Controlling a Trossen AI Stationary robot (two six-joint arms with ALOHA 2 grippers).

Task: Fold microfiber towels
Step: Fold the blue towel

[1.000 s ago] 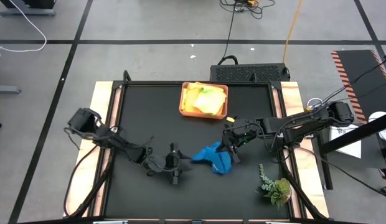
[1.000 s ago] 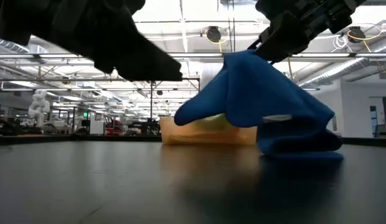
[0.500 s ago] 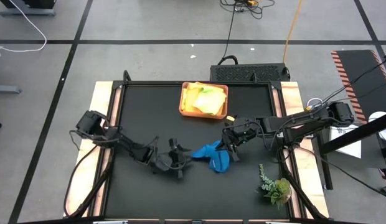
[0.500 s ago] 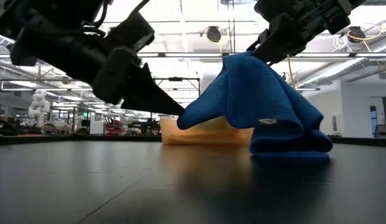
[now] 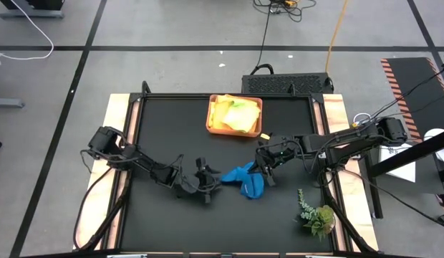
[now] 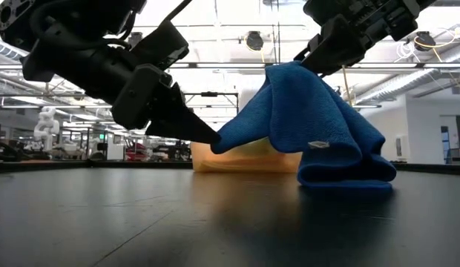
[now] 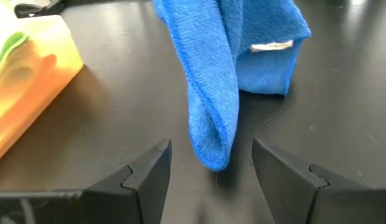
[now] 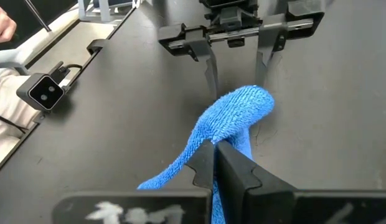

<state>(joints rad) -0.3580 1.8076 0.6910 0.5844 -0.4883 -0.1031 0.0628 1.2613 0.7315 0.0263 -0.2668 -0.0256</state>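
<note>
Since the earlier frame the left gripper (image 5: 212,182) has come down through the air toward the blue towel (image 5: 245,179), so that its tips now reach the cloth's hanging corner, where a second ago a clear gap lay between them. The towel has also drawn in a little and sits more bunched than before.

The left gripper's fingers (image 7: 146,171) stand spread apart, one on each side of the towel's drooping corner, which hangs between them just above the counter; whether they touch the cloth cannot be told.

The right gripper (image 8: 215,158) has its fingers pressed together on the upper edge of the blue towel and holds it lifted. In the low view the cloth drapes from that pinch like a tent, and its lower folds rest on the counter. A small white tag (image 6: 317,145) shows on its side.

Behind the towel, toward the far edge of the counter, sits the orange tray (image 5: 235,115) with yellow and lime green towels (image 5: 235,113) lying in it. A green plant sprig (image 5: 316,213) lies near the right front corner.
</note>
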